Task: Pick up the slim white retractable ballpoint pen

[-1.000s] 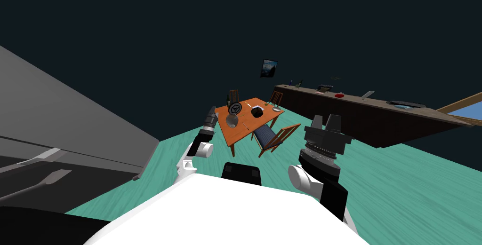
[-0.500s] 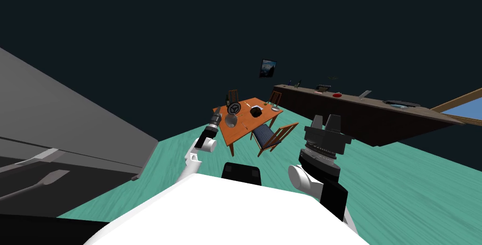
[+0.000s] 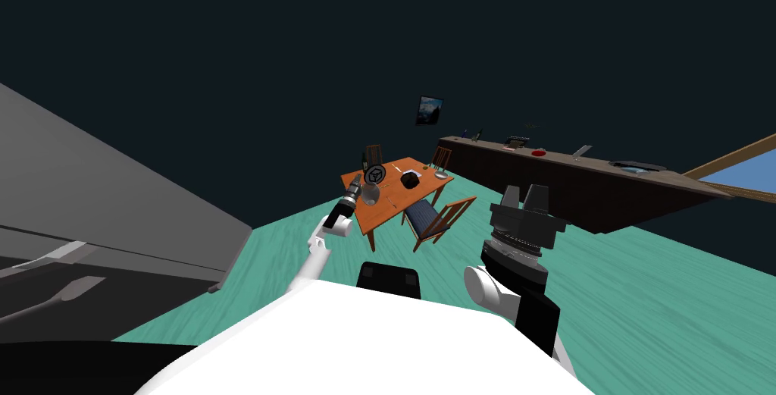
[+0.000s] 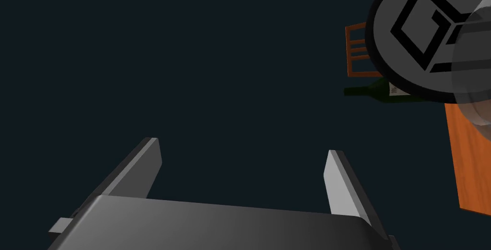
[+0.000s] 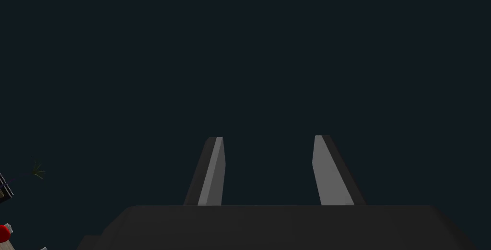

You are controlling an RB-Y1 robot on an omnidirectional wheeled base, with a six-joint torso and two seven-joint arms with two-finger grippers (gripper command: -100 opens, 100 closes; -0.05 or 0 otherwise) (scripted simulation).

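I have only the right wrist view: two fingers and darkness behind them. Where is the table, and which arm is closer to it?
Observer: In the head view, the left gripper is up by the near corner of the orange table, ahead of you.
Operator: Is that gripper open?
Observer: Yes. Its fingers stand wide apart with nothing between them.
Operator: Does it aim at the pen?
Observer: No, it aims past the table's edge; a grey disc and a green bottle lie to one side. I cannot pick out the pen.

Orange wooden table [image 3: 388, 213] on a teal floor [image 3: 621, 299]. Resting on its top: a dark round disc bearing a cube emblem [image 3: 373, 175], a clear glass bowl [image 3: 370, 195], a green bottle [image 4: 383, 90], a black object [image 3: 410, 180] and a small grey dish [image 3: 442, 176].
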